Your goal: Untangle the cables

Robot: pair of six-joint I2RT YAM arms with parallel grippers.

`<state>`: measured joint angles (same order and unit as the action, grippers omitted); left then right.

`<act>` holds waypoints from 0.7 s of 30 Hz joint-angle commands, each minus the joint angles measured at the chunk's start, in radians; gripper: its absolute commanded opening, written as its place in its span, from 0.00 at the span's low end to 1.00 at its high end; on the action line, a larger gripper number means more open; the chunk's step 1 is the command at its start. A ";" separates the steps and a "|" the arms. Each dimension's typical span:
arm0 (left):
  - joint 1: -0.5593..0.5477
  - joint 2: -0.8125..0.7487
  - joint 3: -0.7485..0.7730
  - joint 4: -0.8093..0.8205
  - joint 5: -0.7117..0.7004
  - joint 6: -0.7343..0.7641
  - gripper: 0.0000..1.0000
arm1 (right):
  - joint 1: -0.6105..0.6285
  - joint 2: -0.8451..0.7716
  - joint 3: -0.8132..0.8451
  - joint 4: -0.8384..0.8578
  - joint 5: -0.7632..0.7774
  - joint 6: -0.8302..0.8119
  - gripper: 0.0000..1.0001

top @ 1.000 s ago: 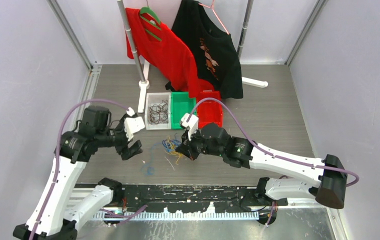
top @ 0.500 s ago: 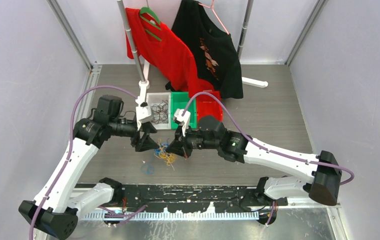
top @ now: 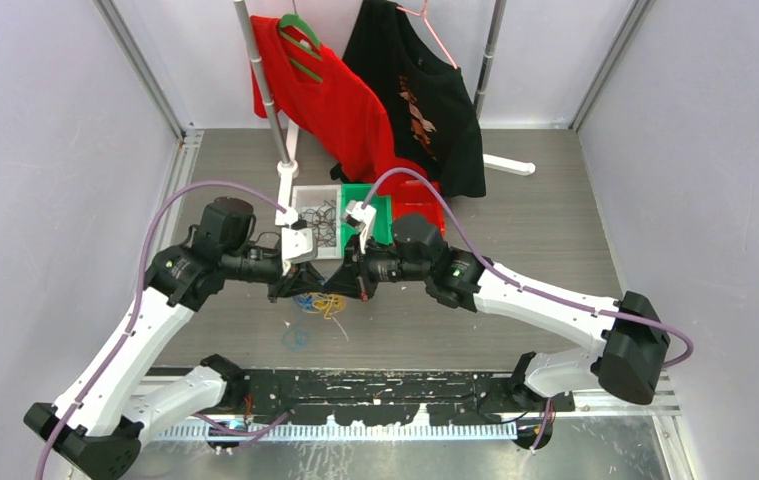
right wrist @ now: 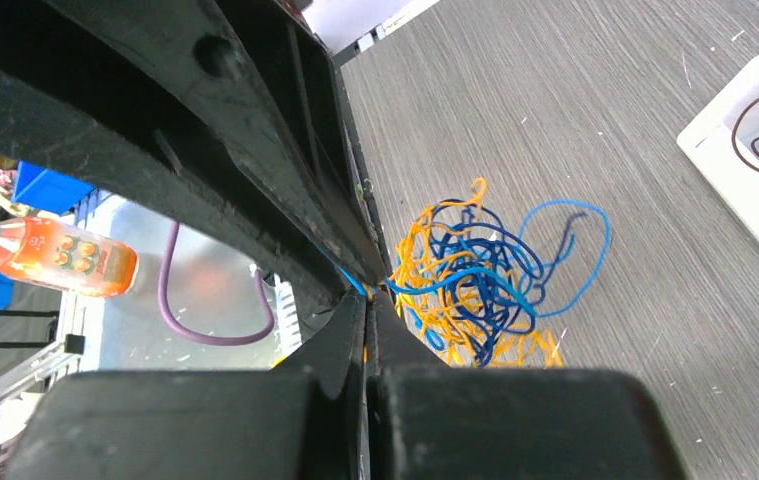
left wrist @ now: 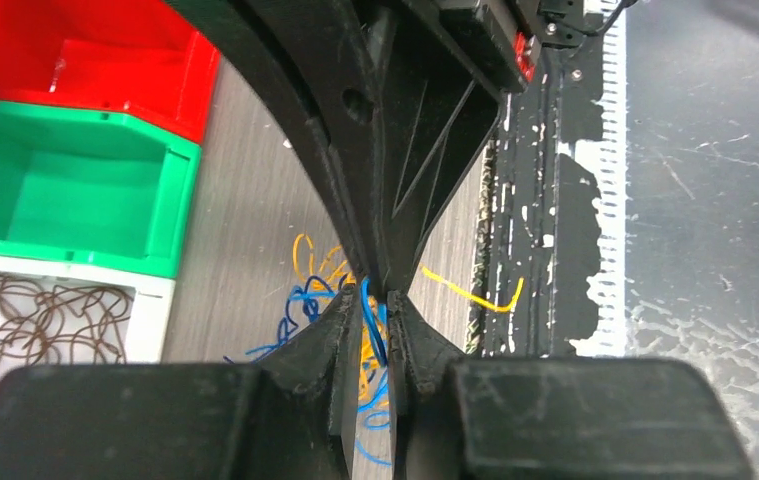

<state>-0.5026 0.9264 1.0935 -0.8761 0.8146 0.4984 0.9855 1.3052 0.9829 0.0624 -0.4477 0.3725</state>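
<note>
The cables point(top: 322, 304) are a small clump of blue and yellow strands held up above the grey table, between my two grippers. In the top view my left gripper point(top: 300, 288) meets the clump from the left and my right gripper point(top: 353, 285) from the right, tip to tip. In the left wrist view the left gripper point(left wrist: 377, 300) has its jaws drawn close on a blue strand point(left wrist: 370, 320). The right wrist view shows the right gripper point(right wrist: 367, 295) shut, pinching blue and yellow strands at its tip, with the clump point(right wrist: 475, 280) hanging just beyond.
A white bin point(top: 315, 222) of brown wire loops, a green bin point(left wrist: 75, 190) and a red bin point(left wrist: 85, 60) stand just behind the grippers. One loose blue strand point(top: 297, 338) lies nearer the black rail point(top: 385, 385). A rack with red and black shirts stands at the back.
The left gripper has swung right to the clump and closed from wide open onto a blue strand. The right gripper, still shut, has carried the clump left and towards the bins.
</note>
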 commanded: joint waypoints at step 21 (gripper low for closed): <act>-0.002 0.009 0.095 -0.061 0.061 -0.140 0.56 | -0.022 -0.074 -0.027 0.066 -0.048 0.051 0.13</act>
<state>-0.5041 0.9169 1.1294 -0.8871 0.7898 0.3405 0.9657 1.2564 0.9455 0.0669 -0.4740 0.4072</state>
